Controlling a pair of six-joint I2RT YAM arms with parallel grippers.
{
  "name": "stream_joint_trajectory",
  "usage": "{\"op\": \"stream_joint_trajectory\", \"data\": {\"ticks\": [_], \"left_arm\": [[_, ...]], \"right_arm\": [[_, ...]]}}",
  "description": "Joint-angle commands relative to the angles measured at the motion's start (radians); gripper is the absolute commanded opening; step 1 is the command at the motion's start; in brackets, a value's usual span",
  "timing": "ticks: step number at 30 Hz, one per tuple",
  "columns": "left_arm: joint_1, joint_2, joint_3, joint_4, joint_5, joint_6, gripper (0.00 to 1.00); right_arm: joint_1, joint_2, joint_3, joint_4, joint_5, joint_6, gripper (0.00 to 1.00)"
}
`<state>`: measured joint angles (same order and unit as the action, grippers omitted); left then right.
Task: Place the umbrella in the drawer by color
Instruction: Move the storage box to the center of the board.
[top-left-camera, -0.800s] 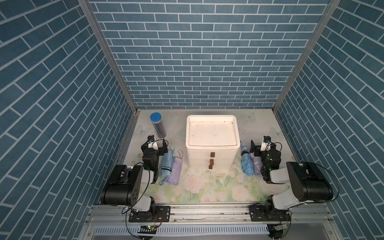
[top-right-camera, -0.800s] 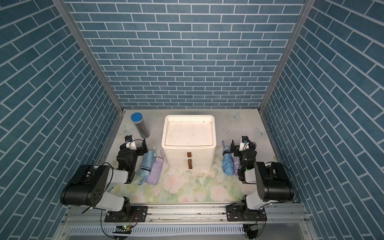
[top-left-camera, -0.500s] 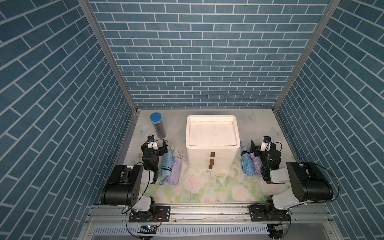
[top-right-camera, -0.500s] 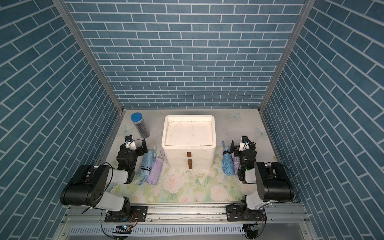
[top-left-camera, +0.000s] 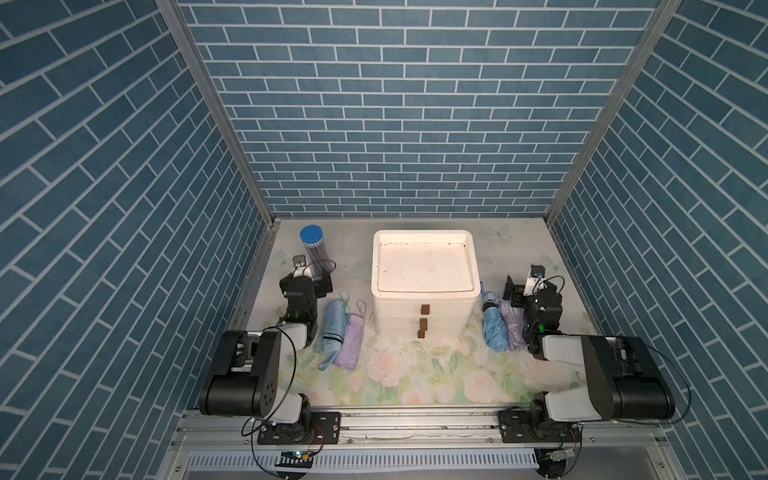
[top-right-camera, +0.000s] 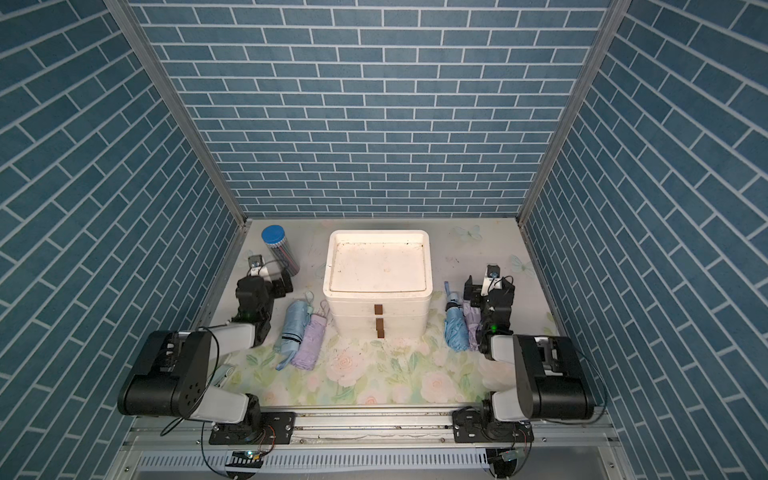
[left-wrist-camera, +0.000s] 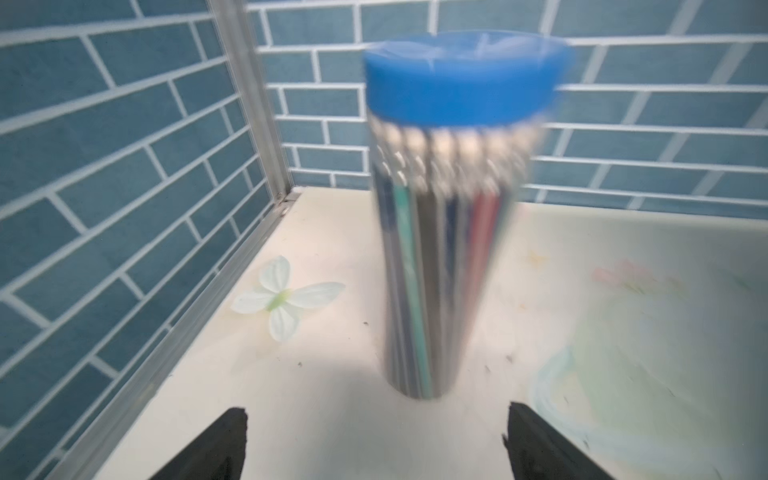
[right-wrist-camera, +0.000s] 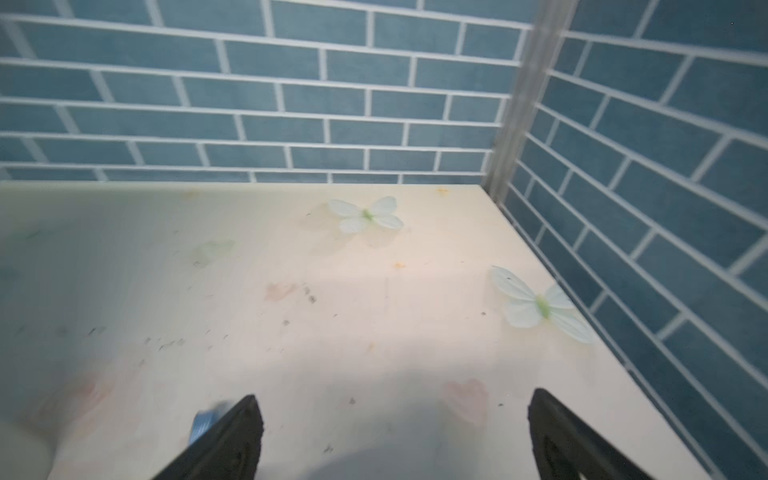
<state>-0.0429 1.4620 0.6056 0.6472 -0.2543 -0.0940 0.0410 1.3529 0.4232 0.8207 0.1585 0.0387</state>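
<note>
- left gripper (left-wrist-camera: 376, 409): jaws wide apart, empty, facing pencil tube (left-wrist-camera: 440, 249)
- right gripper (right-wrist-camera: 395, 397): jaws wide apart, empty
- left blue umbrella (top-left-camera: 334, 328) and left purple umbrella (top-left-camera: 351, 343): lying touching on table (top-left-camera: 415, 374), between left arm and drawer unit (top-left-camera: 422, 320)
- right blue umbrella (top-left-camera: 494, 328) and right purple umbrella (top-left-camera: 512, 328): touching, between unit and right arm

blue brick-pattern walls (top-left-camera: 407, 124) with white grout close in three sides, joined by grey metal corner posts (top-left-camera: 219, 112). the pale tabletop (top-left-camera: 415, 374) carries printed roses and white butterflies (right-wrist-camera: 365, 214). a metal rail (top-left-camera: 415, 424) edges the front.
</note>
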Motion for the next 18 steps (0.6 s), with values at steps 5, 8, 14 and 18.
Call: {"op": "stream_joint_trajectory", "data": {"ticks": [5,8,14,18], "left_arm": [[-0.007,-0.133,0.345,-0.719,0.069,-0.442,0.76],[-0.182,-0.313,0.271,-0.660,0.001,-0.445,0.80],[-0.434,-0.453,0.282,-0.721,-0.101,-0.380,0.84],[-0.457,-0.520,0.269,-0.723,-0.066,-0.395,0.85]], "right_arm": [[-0.057,-0.239,0.256,-0.677,0.066,0.575,0.93],[-0.020,-0.235,0.375,-0.907,0.101,0.553,0.76],[0.122,-0.295,0.505,-1.193,0.186,0.489,0.67],[0.300,-0.289,0.597,-1.346,0.271,0.487,0.61]]}}
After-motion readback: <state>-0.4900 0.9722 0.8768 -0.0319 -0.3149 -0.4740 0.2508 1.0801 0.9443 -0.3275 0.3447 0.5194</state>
